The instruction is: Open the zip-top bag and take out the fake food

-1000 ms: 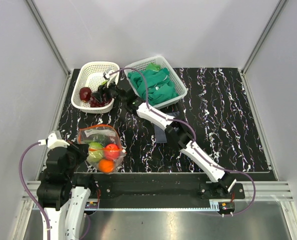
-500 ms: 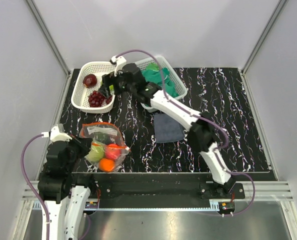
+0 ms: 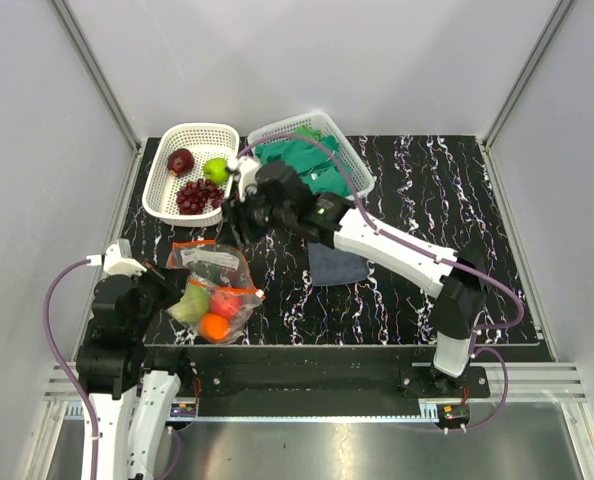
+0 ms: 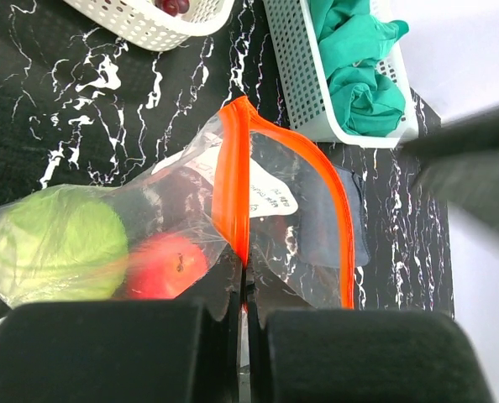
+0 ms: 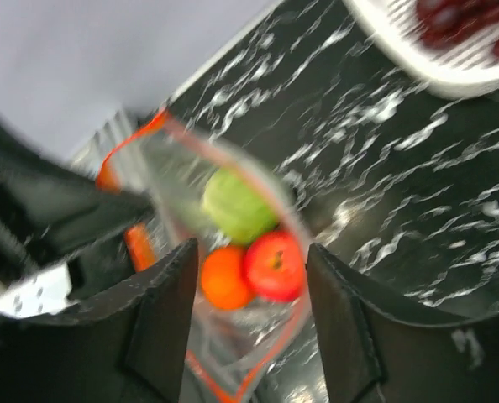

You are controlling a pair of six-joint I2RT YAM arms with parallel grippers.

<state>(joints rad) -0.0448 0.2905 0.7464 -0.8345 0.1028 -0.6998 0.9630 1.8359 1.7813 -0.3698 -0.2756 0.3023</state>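
- The left gripper [image 4: 243,309] is clamped tight on the orange-red zip strip [image 4: 231,189] of the bag [image 3: 213,285], near the front left corner of the table [image 3: 457,220].
- The bag lies on the table with its mouth gaping toward the baskets. Inside are a pale green cabbage [image 4: 60,243], a red tomato [image 4: 167,264] and an orange [image 3: 213,327].
- Behind the bag, a white basket [image 3: 199,128] holds a dark red apple [image 3: 181,160], a green apple [image 3: 215,169] and dark grapes [image 3: 195,196].
- The right gripper [image 5: 251,250] hangs between that basket and the bag, above the bag's far edge. Its jaws are apart with nothing in them.
- The right arm stretches diagonally across the table. It passes over part of a grey cloth [image 3: 337,265] and hides the near side of a second basket [image 3: 362,180], which is full of green cloths [image 3: 312,160].
- Only the left wrist view shows the pinch on the strip, which is lost under the arm in the overhead view. It also shows a printed label on the bag, but cuts off the orange.
- The right wrist view is blurred. It looks down past its own spread fingers into the bag's mouth, where the cabbage, tomato and orange show.
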